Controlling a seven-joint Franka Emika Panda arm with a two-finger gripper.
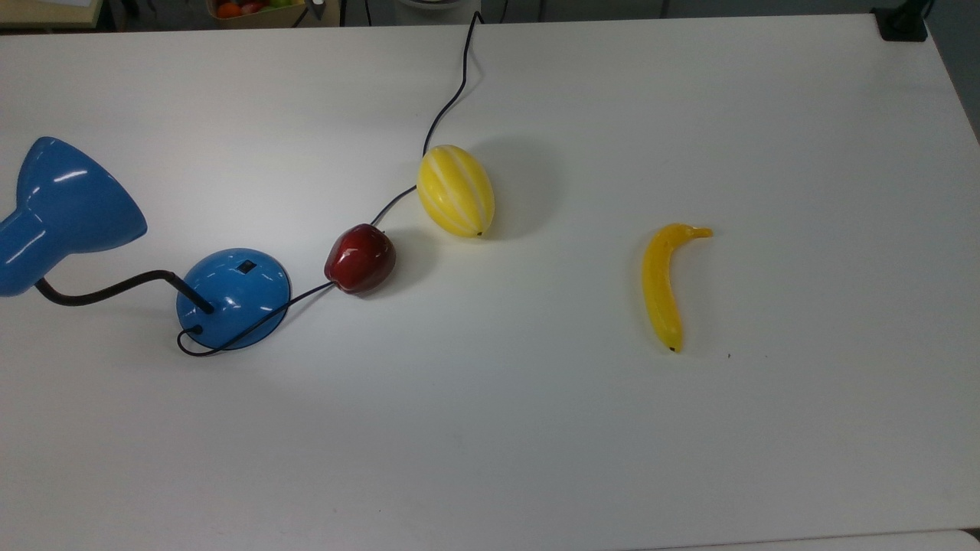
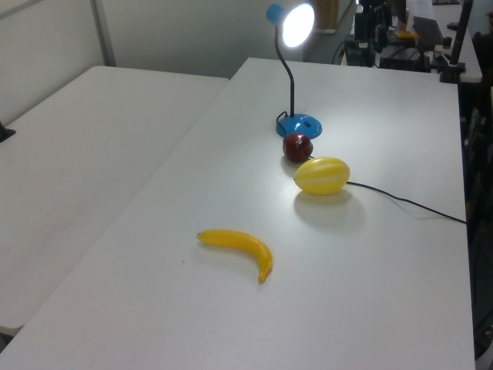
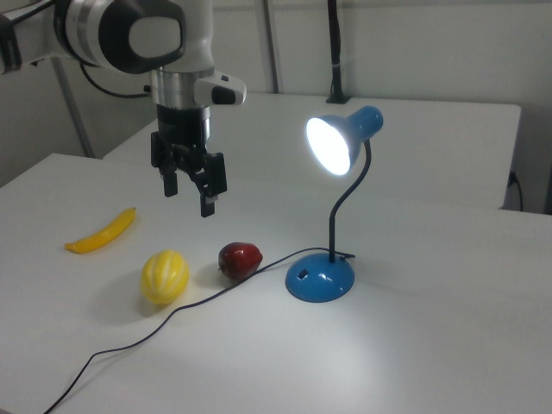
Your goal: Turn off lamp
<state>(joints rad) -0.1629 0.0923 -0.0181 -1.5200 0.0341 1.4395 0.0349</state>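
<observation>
Your gripper [image 3: 190,191] hangs with fingers apart above the table [image 1: 536,428] — the lamp [image 3: 332,207], lit, stands off toward the right view's right, past the apple [image 3: 239,259]. Its switch [image 3: 303,276] sits lower on the base.

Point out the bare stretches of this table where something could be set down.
Widest: the table beyond the banana, toward the top view's right. Also bare: the whole strip along the top view's bottom edge. Crowded: the lamp, apple and melon cluster, threaded by the cord.
</observation>
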